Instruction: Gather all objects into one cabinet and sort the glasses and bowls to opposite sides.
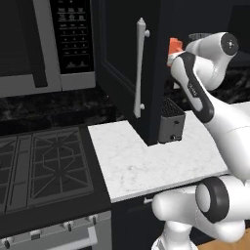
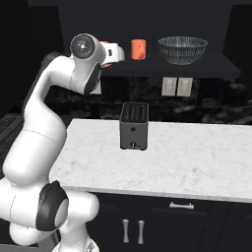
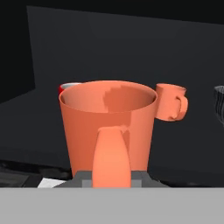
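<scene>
Arm raised high, elbow bent, wrist reaching level into the open black upper cabinet (image 1: 117,58). Gripper (image 3: 112,177) sits low against an orange mug (image 3: 109,127), handle toward the camera between the fingers; mug appears gripped, but the fingertips are hidden, so closure cannot be confirmed. Mug upright on the shelf (image 2: 216,63). Just behind it, left: rim of a red mug (image 3: 69,87). Beyond and right: second orange mug (image 2: 139,49). Farther right: mesh-patterned transparent bowl (image 2: 182,49). Dark toaster (image 2: 134,126) below on the counter.
</scene>
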Controlling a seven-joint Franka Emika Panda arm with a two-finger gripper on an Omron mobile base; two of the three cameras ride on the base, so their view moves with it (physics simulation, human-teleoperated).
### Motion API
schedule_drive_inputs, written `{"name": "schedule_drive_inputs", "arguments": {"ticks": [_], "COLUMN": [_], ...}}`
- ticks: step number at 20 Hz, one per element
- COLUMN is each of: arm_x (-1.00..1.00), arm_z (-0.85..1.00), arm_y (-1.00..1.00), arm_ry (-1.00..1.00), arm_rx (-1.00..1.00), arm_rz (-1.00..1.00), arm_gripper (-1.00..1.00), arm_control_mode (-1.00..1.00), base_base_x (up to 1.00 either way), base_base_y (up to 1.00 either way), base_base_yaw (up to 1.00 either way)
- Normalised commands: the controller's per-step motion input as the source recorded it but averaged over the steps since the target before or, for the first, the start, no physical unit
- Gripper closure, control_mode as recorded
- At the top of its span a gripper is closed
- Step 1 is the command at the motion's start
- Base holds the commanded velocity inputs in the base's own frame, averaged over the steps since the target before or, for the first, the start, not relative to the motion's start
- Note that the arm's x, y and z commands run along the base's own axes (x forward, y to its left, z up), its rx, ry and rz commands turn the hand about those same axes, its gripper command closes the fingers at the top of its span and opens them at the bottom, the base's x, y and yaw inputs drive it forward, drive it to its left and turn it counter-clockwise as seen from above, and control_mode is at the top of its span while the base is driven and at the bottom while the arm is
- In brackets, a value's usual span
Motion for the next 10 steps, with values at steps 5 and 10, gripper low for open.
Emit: {"name": "schedule_drive_inputs", "arguments": {"ticks": [5,10], "arm_x": [0.28,0.38], "arm_z": [-0.08,-0.15], "arm_y": [0.00,0.00], "arm_ry": [0.00,0.00], "arm_rx": [0.00,0.00], "arm_rz": [0.00,0.00], "arm_gripper": [1.00,1.00], "arm_control_mode": [-1.00,-1.00], "base_base_x": [0.00,0.00], "base_base_y": [0.00,0.00], "base_base_yaw": [0.00,0.00]}}
